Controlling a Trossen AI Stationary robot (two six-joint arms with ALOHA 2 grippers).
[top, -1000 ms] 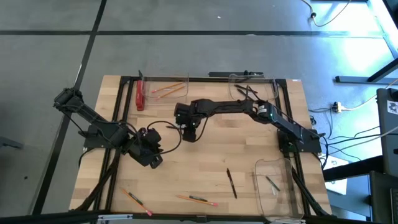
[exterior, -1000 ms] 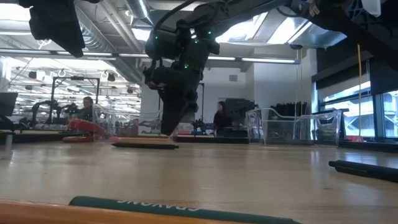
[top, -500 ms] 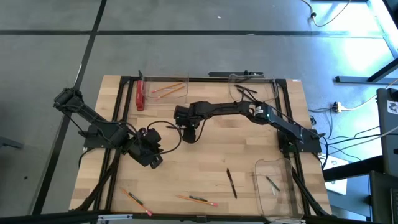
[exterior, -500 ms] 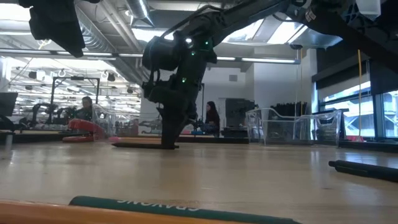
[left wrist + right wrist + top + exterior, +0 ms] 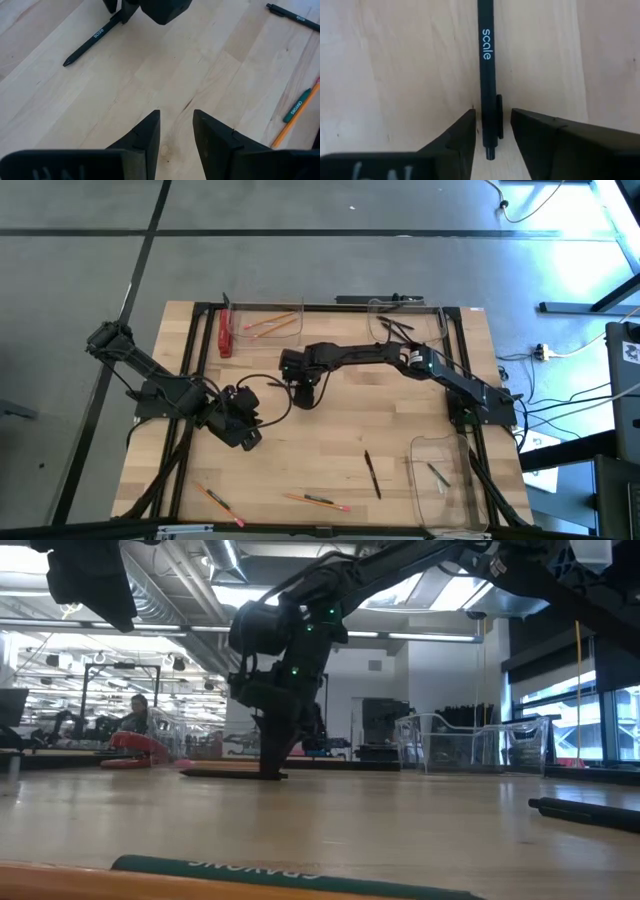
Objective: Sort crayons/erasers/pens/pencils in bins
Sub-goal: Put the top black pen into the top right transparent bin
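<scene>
Right wrist view: right gripper (image 5: 492,131) is straddling a black pen (image 5: 487,60) at frame centre, fingers apart either side, lining up to grab; left gripper (image 5: 176,131) is idling open at high view's centre-left.

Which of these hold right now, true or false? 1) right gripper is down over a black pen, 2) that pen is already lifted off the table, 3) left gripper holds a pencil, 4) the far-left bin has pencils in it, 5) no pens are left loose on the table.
1. True: the right gripper straddles the black pen, one finger on each side.
2. False: the pen lies flat on the wooden table, and the gripper is not closed on it.
3. False: the left gripper is open and empty above bare wood.
4. True: the far-left bin holds orange pencils.
5. False: another pen lies near the table's front edge.
</scene>
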